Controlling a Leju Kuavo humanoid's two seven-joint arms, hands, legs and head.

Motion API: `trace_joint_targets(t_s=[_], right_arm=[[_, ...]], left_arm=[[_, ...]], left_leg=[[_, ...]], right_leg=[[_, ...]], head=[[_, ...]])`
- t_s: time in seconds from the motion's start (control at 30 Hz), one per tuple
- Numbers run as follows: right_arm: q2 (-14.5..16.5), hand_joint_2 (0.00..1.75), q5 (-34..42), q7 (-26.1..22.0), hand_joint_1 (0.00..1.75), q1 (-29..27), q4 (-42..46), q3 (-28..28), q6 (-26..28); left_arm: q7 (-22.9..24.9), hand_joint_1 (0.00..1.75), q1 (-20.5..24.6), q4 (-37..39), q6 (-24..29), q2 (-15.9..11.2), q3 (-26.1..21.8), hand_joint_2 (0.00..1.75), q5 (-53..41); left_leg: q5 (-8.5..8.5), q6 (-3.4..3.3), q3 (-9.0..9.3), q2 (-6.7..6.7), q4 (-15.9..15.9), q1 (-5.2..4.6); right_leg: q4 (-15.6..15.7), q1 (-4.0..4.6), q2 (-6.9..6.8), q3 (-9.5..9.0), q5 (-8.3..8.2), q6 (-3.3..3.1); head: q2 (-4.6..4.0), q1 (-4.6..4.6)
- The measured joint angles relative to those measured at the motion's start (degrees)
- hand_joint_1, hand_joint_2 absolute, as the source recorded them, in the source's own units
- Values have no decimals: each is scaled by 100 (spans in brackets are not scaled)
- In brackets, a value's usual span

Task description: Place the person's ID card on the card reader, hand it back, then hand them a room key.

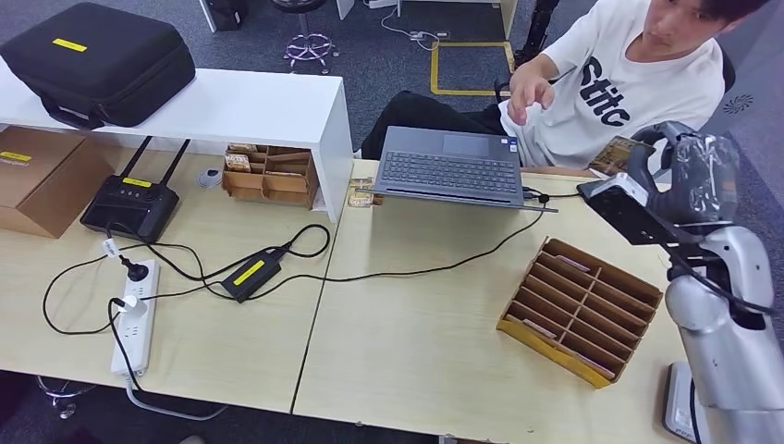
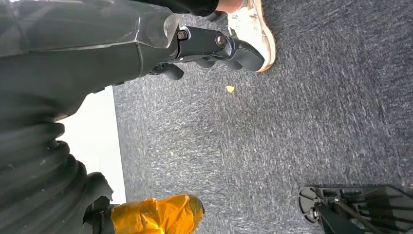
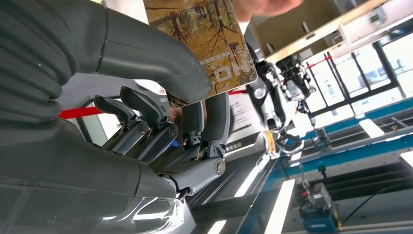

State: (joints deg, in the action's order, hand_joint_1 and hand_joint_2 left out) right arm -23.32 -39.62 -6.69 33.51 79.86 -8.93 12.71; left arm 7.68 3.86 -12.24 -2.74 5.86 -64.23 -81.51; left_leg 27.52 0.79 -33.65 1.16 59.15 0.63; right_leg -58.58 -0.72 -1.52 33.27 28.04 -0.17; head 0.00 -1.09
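— Where was the card when you looked?

— In the right hand [image 1: 647, 153], raised at the far right of the desk [image 1: 416, 324], close in front of the seated person [image 1: 638, 83]. From the head view I only caught a brown corner of the card [image 1: 618, 155] poking out past the wrist. The right wrist view gave me more: the thick thumb [image 3: 160, 63] pressed on the card's printed face, a picture of autumn trees [image 3: 209, 39], with darker fingers [image 3: 214, 122] behind it. So that hand was pinching the card.

— And the person?

— One hand [image 1: 529, 91] lifted above the laptop [image 1: 453, 166], open, not touching the card as far as I could see. A fingertip seemed to sit at the card's far edge in the wrist view, but it was cropped, so I couldn't tell.

— The left hand?

— The left hand [image 2: 214, 46] hung over grey carpet [image 2: 292, 136], near someone's shoe [image 2: 255, 29]. Its dark fingers were curled in with nothing between them.

— Anything else on the desk?

— A cardboard slotted tray [image 1: 582, 310] just beside the right arm, a router [image 1: 129, 203] and a power strip [image 1: 134, 324] well to the left.
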Motion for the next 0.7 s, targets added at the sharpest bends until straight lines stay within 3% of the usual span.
trace_joint_targets(t_s=[0.2,0.37,0.4,0.47,0.53,0.6,0.7], right_arm=[[640,175,-400,407,175,1436,-1384,-944,-237],[1178,175,-546,592,175,2169,-2421,-1504,-236],[1261,175,-547,610,162,2253,-2568,-1573,-235],[1396,175,-564,626,101,2372,-2825,-1690,-232],[1499,175,-598,621,28,2446,-3041,-1796,-233],[1569,175,-623,606,2,2479,-3190,-1886,-247],[1614,175,-628,578,0,2485,-3326,-1988,-288]], left_arm=[[20,0,28,0,-51,-4,121,175,-150],[29,0,38,0,-79,-4,209,175,-205],[30,0,38,0,-82,-4,228,175,-213],[30,0,38,0,-83,-3,257,175,-225],[30,0,38,0,-83,-2,268,175,-233],[30,0,38,0,-83,-2,271,175,-235],[30,0,36,0,-83,-3,272,175,-230]], left_leg=[[-8,6,1,0,0,2],[-8,7,1,-3,0,3],[-8,7,0,-4,0,3],[-8,6,-2,-7,0,3],[-8,6,-3,-9,0,2],[-7,6,-3,-9,0,2],[-7,6,-3,-10,1,1]], right_leg=[[-4,2,1,3,-4,-5],[-4,3,-1,4,-3,-5],[-4,3,-2,4,-3,-5],[-2,2,-4,4,-3,-5],[-1,2,-4,4,-3,-4],[1,2,-4,4,-3,-4],[3,1,-6,4,-4,-4]], head=[[0,-1],[0,0],[0,0],[0,1],[0,1],[0,1],[0,0]])
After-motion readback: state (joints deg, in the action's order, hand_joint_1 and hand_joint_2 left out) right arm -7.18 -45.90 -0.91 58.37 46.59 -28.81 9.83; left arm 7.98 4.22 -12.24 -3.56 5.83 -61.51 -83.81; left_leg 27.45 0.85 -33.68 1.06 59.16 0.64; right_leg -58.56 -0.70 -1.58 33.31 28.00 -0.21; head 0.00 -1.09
